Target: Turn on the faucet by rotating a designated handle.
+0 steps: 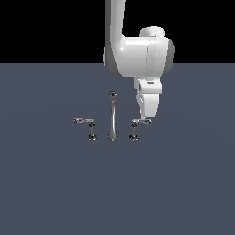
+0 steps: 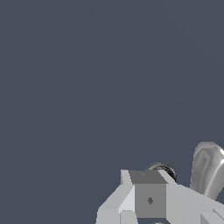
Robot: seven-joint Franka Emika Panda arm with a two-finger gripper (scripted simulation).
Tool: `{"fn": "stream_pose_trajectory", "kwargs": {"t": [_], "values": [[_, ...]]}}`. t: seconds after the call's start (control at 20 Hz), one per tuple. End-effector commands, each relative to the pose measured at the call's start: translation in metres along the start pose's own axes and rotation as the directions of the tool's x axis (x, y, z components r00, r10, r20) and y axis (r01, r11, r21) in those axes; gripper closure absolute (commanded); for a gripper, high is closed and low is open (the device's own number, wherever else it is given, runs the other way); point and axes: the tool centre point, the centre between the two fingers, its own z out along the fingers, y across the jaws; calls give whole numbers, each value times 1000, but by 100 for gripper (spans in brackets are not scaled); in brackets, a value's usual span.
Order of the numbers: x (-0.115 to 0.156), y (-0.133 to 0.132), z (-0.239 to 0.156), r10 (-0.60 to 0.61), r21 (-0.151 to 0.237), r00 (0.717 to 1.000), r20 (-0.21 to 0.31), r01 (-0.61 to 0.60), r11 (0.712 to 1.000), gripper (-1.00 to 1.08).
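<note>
The chrome faucet (image 1: 112,120) stands on the dark grey floor, its tall slender spout between two short lever handles. The handle (image 1: 140,122) on the exterior view's right has its arm sticking out to the right from a stubby post. My gripper (image 1: 148,118) hangs tip-down at the outer end of that arm, touching or just behind it, with the jaws together and holding nothing. In the wrist view the gripper (image 2: 148,199) sits beside a curved chrome piece (image 2: 206,168) and a round chrome part (image 2: 162,168). I cannot tell which faucet parts these are.
The twin handle (image 1: 85,121) on the exterior view's left has its arm sticking out left. The white arm (image 1: 137,55) comes down from above, behind the faucet. Flat dark grey floor (image 1: 114,193) lies all around.
</note>
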Motion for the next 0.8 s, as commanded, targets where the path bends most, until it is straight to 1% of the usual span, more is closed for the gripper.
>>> {"fn": "stream_pose_trajectory", "kwargs": {"t": [0.0, 0.35, 0.75], "values": [[3, -2, 4, 18, 0, 1000, 0, -18, 1000, 108], [5, -2, 5, 23, 0, 1000, 1, -23, 1000, 108], [15, 24, 5, 23, 0, 1000, 1, -23, 1000, 108]]}}
